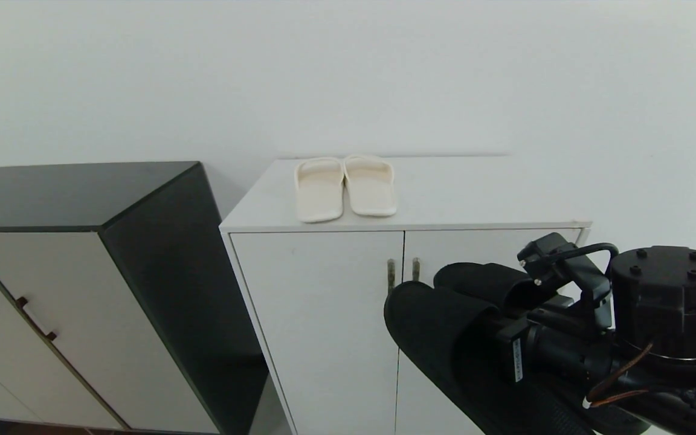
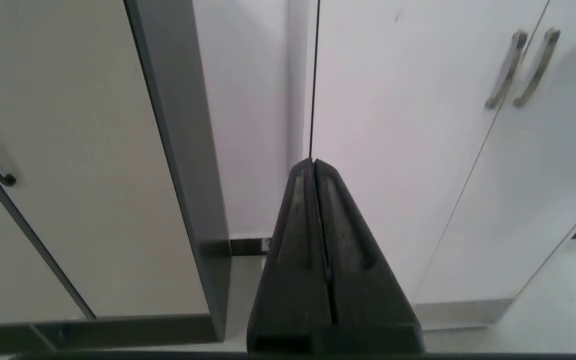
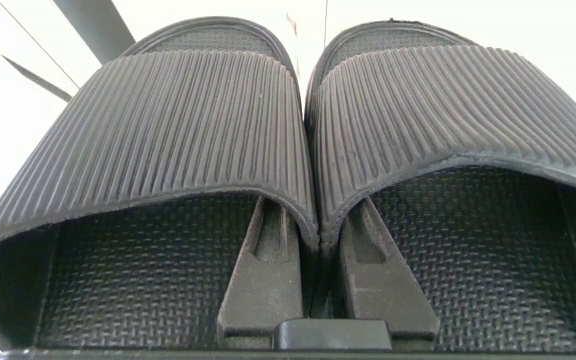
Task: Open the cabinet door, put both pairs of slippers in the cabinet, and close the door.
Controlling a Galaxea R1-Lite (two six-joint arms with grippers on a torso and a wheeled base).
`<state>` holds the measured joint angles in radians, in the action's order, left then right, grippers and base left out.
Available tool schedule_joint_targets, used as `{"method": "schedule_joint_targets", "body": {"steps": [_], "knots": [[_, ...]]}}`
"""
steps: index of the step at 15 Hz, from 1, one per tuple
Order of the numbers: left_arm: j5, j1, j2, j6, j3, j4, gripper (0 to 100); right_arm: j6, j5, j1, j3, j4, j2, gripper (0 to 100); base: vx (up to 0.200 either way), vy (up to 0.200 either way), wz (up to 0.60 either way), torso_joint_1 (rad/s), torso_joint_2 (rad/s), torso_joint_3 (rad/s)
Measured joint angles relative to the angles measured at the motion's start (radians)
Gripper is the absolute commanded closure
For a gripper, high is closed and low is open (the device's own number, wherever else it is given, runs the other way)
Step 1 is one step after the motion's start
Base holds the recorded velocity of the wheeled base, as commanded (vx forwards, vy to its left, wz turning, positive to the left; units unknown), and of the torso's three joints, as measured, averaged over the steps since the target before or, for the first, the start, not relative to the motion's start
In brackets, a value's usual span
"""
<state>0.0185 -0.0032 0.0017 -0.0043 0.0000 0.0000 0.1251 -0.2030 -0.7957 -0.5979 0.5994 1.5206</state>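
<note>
So the right gripper (image 3: 316, 235) had one finger inside each shoe, pinching the two inner walls together. That's how it held the whole pair of black slippers (image 1: 444, 326) at once, just in front of the white cabinet (image 1: 318, 338). Both doors were shut, with the handles (image 1: 403, 272) side by side in the middle, so I'd guess the free arm gets door duty. The left gripper (image 2: 315, 180) was empty, fingers pressed flat together, low near the cabinet's left side. The cream slippers (image 1: 345, 187) sat side by side on the cabinet's top surface, towards the left.
</note>
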Motion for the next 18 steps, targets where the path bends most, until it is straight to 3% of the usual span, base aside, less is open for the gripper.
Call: {"method": "schedule_joint_targets", "body": {"steps": [2, 3, 11, 18], "knots": [[0.000, 0.000, 0.000, 0.000, 0.000, 0.000, 100, 0.000, -0.001, 0.000, 0.001, 0.000, 0.001, 100, 0.000, 0.000, 0.00, -0.188, 0.50, 0.315], [0.001, 0.000, 0.000, -0.002, 0.000, 0.000, 0, 0.000, 0.000, 0.000, 0.001, 0.000, 0.002, 100, 0.000, 0.000, 0.00, -0.163, 0.48, 0.320], [0.001, 0.000, 0.000, 0.004, 0.000, 0.000, 0, -0.005, -0.004, 0.002, 0.007, 0.000, -0.002, 100, 0.000, 0.000, 0.00, -0.135, 0.47, 0.333], [0.005, 0.000, 0.000, 0.006, 0.000, 0.001, 0, -0.026, 0.003, 0.000, 0.021, 0.001, -0.003, 100, 0.000, 0.000, 0.00, -0.049, 0.42, 0.361]]}}
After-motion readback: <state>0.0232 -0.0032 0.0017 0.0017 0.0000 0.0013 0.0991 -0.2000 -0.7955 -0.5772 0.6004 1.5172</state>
